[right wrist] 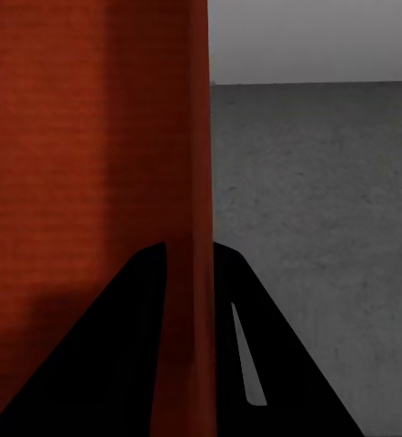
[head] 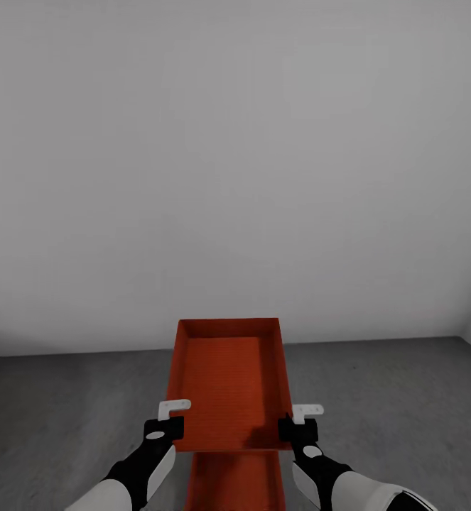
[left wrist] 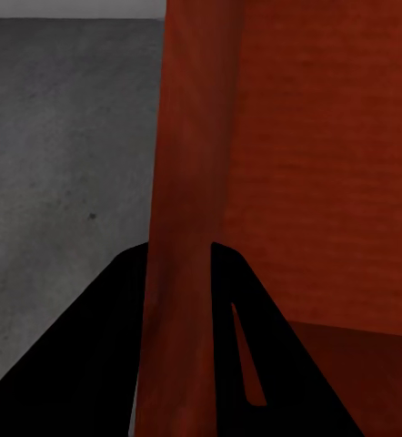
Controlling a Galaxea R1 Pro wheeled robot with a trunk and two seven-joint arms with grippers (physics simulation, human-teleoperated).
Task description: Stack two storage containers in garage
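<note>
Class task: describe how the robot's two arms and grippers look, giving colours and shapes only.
Both arms have glossy white rounded shells, then black wrist sections with a white oval patch. The left gripper and right gripper are black, with pale grey L-shaped pieces at their ends. In the wrist views the fingers are flat black wedges.

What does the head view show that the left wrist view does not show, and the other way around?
Head view alone: both grippers, left and right, holding the upper container by its side walls, a second container below it, and the white wall.
Left wrist view alone: up close, the dark fingers closed on either side of the thin orange wall.
Both: the held container and the grey floor.
</note>
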